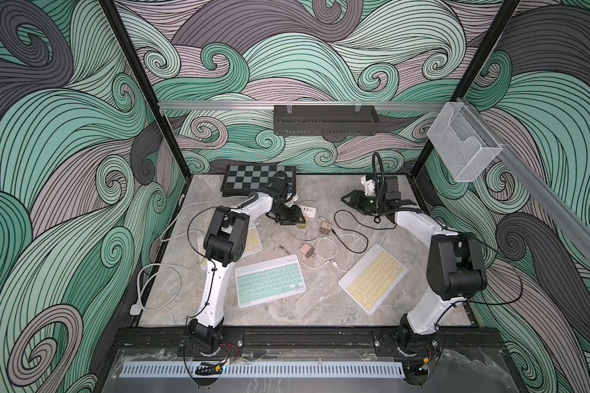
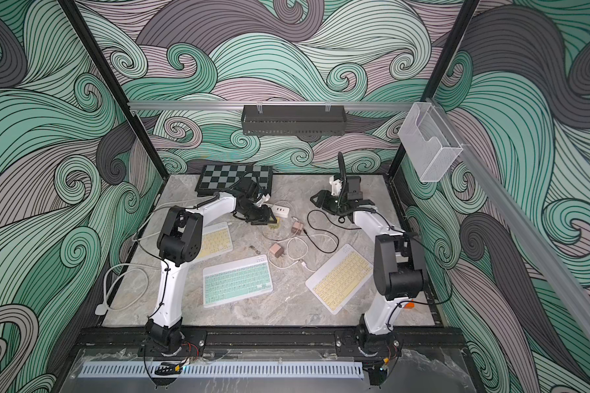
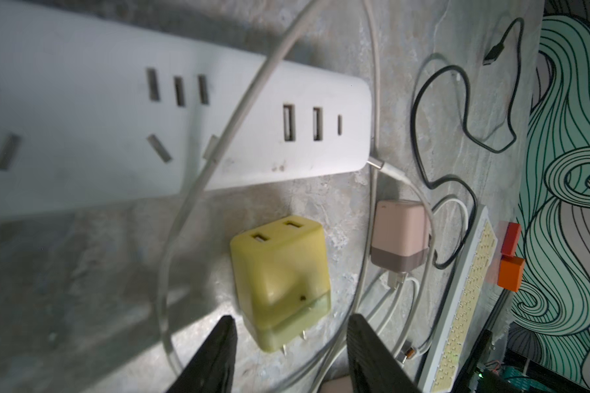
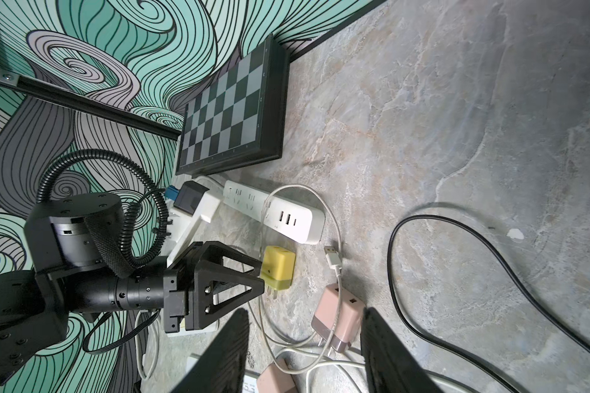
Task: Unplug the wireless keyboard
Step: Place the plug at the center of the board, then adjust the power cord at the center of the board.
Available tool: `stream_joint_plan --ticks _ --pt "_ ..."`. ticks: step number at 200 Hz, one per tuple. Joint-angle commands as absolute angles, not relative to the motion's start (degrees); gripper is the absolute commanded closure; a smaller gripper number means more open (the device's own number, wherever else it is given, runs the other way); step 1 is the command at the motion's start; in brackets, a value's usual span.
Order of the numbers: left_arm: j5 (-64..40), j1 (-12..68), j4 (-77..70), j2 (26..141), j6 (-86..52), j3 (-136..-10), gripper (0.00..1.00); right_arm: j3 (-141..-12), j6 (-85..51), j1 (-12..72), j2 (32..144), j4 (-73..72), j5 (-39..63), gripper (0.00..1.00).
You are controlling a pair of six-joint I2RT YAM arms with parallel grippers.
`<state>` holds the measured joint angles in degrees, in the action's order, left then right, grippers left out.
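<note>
yellow charger [image 3: 280, 272], between left hand [image 3: 291, 320], fingers [image 3: 218, 354] parted

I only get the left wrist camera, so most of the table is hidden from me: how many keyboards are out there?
Observer: Three. A green keyboard lies between a yellow keyboard by the right arm and a second yellow keyboard partly under the left arm.
Operator: Where is the right claw?
Observer: The right claw points toward a pink charger, open and empty.
Operator: Anything at the back?
Observer: A chessboard lies at the far edge of the table.
</note>
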<state>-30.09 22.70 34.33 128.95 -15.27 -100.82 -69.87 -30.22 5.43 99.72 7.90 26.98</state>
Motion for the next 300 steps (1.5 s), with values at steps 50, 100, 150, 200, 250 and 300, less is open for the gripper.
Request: stream_joint_plan --ticks 50,100,150,200,250,300 --pt "-20.6 22.0 43.4 113.0 -9.3 -98.8 0.45 -68.6 -30.3 4.9 97.0 6.2 28.4 0.45" --pt "-2.9 16.8 53.5 108.5 -0.3 -91.2 0.48 -67.8 -30.7 4.9 96.7 5.1 29.2 0.45" --pt "-1.1 12.8 56.4 112.6 3.6 -90.0 0.49 -67.2 -31.5 5.0 97.5 3.9 30.5 0.45" --pt "1.8 13.2 53.0 117.9 10.3 -92.9 0.51 -66.9 -31.7 4.9 97.8 3.5 31.5 0.45" --pt "4.2 13.2 52.4 123.4 18.5 -100.0 0.56 -67.0 -32.1 4.9 98.2 3.3 32.3 0.45" --pt "-1.7 13.8 54.4 127.1 22.7 -105.5 0.54 -67.0 -32.2 4.9 98.4 3.4 32.6 0.45"
